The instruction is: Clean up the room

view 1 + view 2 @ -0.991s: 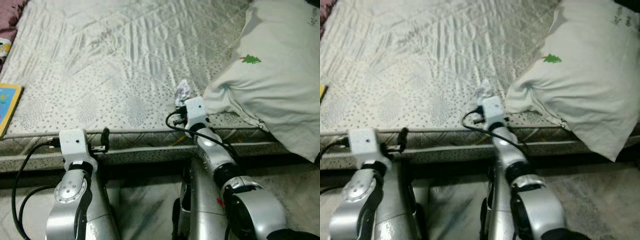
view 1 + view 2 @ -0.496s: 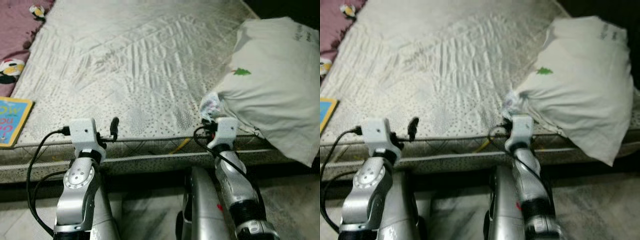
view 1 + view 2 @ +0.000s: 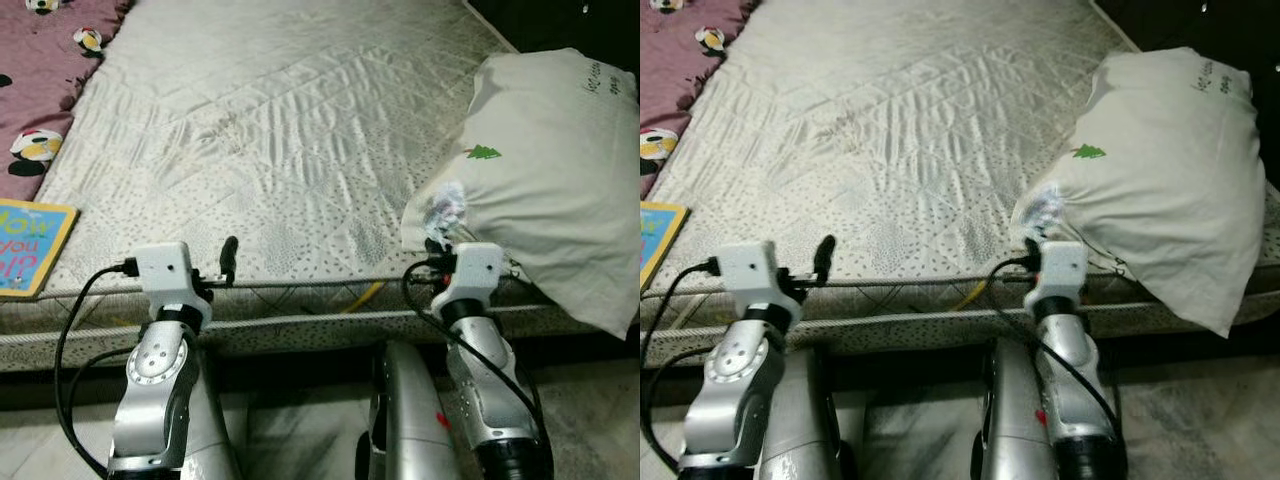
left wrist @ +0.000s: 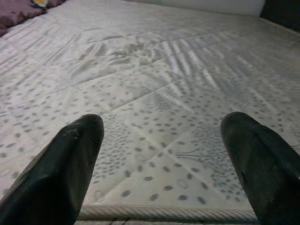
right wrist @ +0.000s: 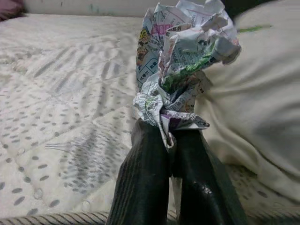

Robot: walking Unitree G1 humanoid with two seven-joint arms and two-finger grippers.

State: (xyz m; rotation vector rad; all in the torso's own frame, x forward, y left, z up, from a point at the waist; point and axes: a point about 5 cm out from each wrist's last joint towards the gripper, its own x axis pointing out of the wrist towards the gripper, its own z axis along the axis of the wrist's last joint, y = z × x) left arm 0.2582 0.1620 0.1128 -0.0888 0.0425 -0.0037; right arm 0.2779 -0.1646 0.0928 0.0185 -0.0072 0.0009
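Note:
A crumpled ball of printed paper (image 5: 180,65) is pinched between the two black fingers (image 5: 145,183) of my right gripper (image 5: 169,140), which is shut on it. In the eye views the crumpled paper (image 3: 444,209) sits just above the right wrist (image 3: 474,270), at the near edge of the mattress beside the white pillow (image 3: 560,170). My left gripper (image 4: 164,154) is open over the mattress edge, with nothing between its fingers (image 4: 70,159). It shows as a black tip (image 3: 229,256) to the left.
A pale quilted mattress (image 3: 280,130) spreads ahead, its edge (image 3: 300,310) near my arms. A colourful book (image 3: 25,245) lies at the left edge. A maroon blanket (image 3: 45,70) with panda prints lies far left. A yellow strip (image 3: 362,296) hangs at the mattress side.
The camera has shifted, showing more of the bed's left side. My right gripper with the crumpled paper has moved rightward toward the pillow. The left gripper stays open at the mattress edge.

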